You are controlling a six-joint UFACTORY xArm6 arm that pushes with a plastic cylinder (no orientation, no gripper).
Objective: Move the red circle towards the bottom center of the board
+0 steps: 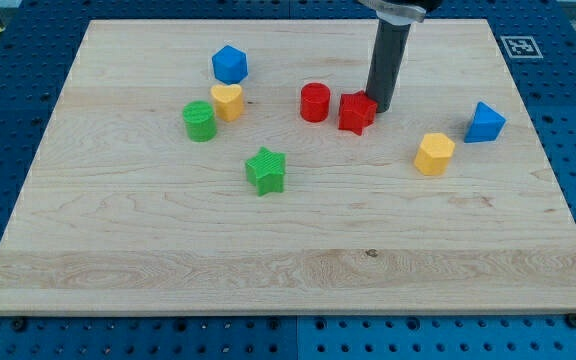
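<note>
The red circle (315, 102) is a small red cylinder in the upper middle of the wooden board (288, 250). A red star (357, 112) sits just to its right, close but apart. My tip (379, 106) is at the red star's upper right edge, touching or nearly touching it. The rod rises from there to the view's top. The tip is about a block's width to the right of the red circle, with the red star between them.
A blue cube (230, 64) is at upper left. A yellow heart (228, 101) and a green circle (199, 121) stand together left of the red circle. A green star (266, 170) is below centre-left. A yellow hexagon (434, 154) and a blue triangle (484, 122) are at right.
</note>
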